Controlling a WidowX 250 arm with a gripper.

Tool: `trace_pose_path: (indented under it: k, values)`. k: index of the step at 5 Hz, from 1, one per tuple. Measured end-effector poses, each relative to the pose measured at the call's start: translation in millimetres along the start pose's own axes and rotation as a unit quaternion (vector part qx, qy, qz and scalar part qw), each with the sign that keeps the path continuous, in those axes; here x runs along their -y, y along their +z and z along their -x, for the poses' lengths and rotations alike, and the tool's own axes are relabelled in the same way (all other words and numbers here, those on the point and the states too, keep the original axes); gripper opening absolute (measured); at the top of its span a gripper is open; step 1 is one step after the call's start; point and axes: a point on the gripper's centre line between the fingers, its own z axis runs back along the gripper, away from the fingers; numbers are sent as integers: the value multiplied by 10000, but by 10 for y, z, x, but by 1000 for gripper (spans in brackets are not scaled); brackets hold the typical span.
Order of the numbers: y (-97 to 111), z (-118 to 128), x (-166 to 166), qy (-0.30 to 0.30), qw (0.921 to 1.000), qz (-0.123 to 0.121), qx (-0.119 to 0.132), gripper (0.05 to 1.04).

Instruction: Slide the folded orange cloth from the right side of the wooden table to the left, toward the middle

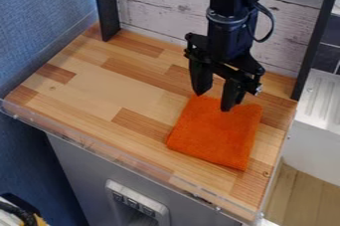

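Observation:
The black gripper (213, 101) hangs down at the upper right of the wooden counter, its two fingers apart with nothing seen between them. Below it lies an orange cloth (215, 133), folded into a rough square and flat on the wood. The fingertips are over the cloth's far edge and hide a little of it; whether they touch it I cannot tell.
The wooden counter (113, 93) has a clear raised strip (120, 156) along its front edge. Black posts stand at its back left and right, with a whitish plank wall (156, 3) behind. A blue wall is at the left, a white ridged surface (322, 100) at the right.

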Motion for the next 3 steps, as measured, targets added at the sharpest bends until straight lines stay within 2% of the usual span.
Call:
trace_pose_path:
  k: [1,2,3]
  values:
    - [-19,-23,36,28,10000,30,41,371]
    - [-144,-33,61,54,10000,27,-76,156]
    - [-294,-38,73,34,9997,11,-224,68]
